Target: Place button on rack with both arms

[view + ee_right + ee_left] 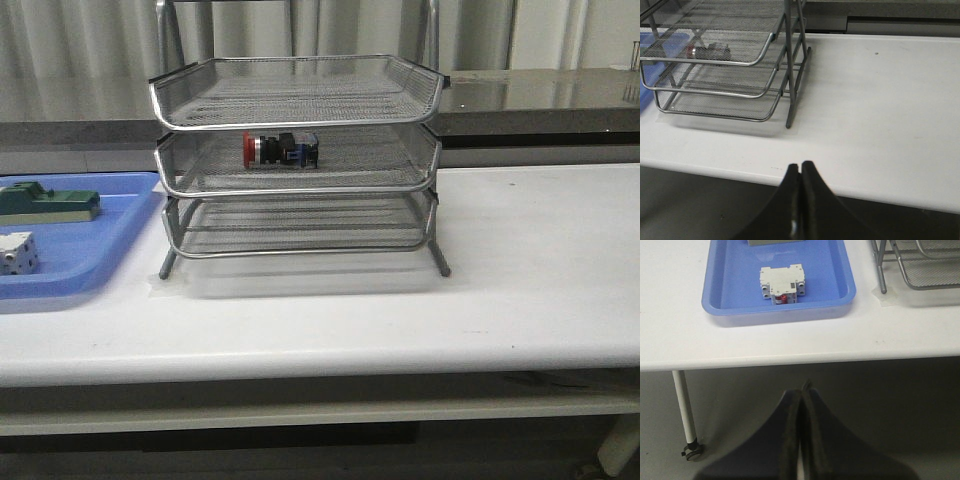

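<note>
Left end effector (801, 390), right end effector (800, 170) both pressed together, empty; one button (281, 150), seemingly middle tier, one rack (300, 160).

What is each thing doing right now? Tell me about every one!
button: lying on its side in the middle tray.
rack: standing upright on the table.
blue tray: flat on the table, holding a white block.
left gripper: shut, empty.
right gripper: shut, empty.
</note>
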{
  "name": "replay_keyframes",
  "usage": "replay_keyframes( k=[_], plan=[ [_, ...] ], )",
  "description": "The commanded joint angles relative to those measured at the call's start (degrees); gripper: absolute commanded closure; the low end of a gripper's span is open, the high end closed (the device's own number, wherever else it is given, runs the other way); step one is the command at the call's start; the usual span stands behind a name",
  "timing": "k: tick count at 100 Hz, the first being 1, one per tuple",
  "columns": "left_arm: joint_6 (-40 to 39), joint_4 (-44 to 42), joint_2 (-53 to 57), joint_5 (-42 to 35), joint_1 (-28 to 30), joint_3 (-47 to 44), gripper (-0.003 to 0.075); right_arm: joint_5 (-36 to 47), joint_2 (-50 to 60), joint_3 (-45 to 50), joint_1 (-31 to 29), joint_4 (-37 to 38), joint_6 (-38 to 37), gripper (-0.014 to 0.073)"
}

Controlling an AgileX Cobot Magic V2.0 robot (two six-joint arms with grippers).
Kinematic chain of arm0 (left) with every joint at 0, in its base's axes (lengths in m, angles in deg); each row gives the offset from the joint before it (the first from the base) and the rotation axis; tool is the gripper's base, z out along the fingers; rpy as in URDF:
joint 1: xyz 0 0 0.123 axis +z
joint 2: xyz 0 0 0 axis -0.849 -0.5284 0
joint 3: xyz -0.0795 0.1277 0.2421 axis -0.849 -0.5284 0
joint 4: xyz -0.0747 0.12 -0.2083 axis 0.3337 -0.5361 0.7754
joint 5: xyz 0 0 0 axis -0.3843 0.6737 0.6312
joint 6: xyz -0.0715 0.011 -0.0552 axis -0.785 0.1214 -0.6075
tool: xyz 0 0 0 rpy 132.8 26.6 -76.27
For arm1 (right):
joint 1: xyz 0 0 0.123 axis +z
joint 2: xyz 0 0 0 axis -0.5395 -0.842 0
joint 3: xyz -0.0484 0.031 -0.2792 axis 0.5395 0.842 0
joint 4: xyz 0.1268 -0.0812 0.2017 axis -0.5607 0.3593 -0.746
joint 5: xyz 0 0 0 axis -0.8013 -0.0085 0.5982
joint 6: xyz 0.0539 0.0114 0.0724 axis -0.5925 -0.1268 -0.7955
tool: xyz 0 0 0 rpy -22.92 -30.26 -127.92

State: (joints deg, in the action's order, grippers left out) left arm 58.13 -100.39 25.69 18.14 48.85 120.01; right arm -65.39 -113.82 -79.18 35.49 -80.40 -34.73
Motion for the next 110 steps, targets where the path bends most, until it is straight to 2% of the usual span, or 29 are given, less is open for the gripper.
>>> replay_keyframes(
  k=[1, 26, 55, 83, 110],
  plan=[
    [-0.61, -0.67, -0.34, -3.71, 0.17, 1.58, 0.0741, 4.45, -0.20, -1.47, -0.39, -0.08, 0.67, 0.0653],
    [-0.61, -0.67, -0.34, -3.71, 0.17, 1.58, 0.0741, 5.99, 0.17, -1.29, -0.39, 1.86, -0.45, 0.0653],
    [-0.61, -0.67, -0.34, -3.71, 0.17, 1.58, 0.0741, 16.15, 7.25, 8.93, -0.39, 13.91, -13.70, 0.0653],
    [-0.61, -0.67, -0.34, -3.71, 0.17, 1.58, 0.0741, 27.14, 18.33, 22.90, -0.39, 15.55, -13.83, 0.0653],
    [-0.61, -0.67, -0.34, -3.71, 0.17, 1.58, 0.0741, 28.55, 29.04, 31.96, -0.39, 15.55, -13.83, 0.0653]
  ],
)
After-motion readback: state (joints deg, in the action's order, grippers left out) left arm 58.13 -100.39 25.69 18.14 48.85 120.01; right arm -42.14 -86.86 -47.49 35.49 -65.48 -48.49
